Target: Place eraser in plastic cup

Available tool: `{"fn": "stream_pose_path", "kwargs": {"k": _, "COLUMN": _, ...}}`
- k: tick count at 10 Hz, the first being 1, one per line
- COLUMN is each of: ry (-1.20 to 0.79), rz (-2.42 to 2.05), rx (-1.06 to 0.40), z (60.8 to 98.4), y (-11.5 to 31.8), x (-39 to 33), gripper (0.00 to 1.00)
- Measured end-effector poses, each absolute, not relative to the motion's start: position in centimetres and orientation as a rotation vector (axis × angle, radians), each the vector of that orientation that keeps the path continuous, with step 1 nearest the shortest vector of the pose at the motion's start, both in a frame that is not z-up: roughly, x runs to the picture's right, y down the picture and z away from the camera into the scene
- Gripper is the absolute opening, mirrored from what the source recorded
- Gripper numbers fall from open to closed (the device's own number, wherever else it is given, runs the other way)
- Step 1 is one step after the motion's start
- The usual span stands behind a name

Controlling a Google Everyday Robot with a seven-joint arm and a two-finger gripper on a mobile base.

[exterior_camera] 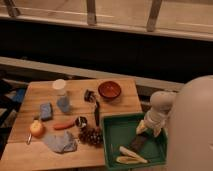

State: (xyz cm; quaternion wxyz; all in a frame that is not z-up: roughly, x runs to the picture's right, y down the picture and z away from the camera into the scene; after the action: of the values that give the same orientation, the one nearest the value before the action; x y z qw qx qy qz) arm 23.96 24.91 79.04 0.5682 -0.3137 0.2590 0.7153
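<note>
The eraser (pixel 138 143) is a small dark block lying flat in the green tray (pixel 114 134) at the table's front right. The plastic cup (pixel 61 95) stands upright at the back left of the wooden table, with a whitish top and a bluish lower part. My gripper (pixel 148 130) hangs from the white arm (pixel 159 106) over the right side of the tray. It is just above and slightly right of the eraser. I cannot tell whether it touches the eraser. The cup is far to the gripper's left.
Pale long pieces (pixel 129 156) lie in the tray's front. On the table are a red-brown bowl (pixel 109 90), a black utensil (pixel 96 113), a tiny dark cup (pixel 81 121), grapes (pixel 91 135), a carrot (pixel 64 125), a blue block (pixel 46 111), a grey cloth (pixel 60 142) and a round orange-yellow fruit (pixel 36 128).
</note>
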Motion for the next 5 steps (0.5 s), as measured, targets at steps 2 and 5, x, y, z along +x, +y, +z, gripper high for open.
{"fn": "stream_pose_path", "kwargs": {"k": 2, "ry": 0.623, "rz": 1.679, "rx": -0.761, "z": 79.17, "y": 25.64, "x": 23.59, "gripper": 0.58}}
{"fn": "stream_pose_path", "kwargs": {"k": 5, "ry": 0.613, "rz": 1.669, "rx": -0.768, "z": 78.88, "y": 25.52, "x": 22.95, "gripper": 0.31}}
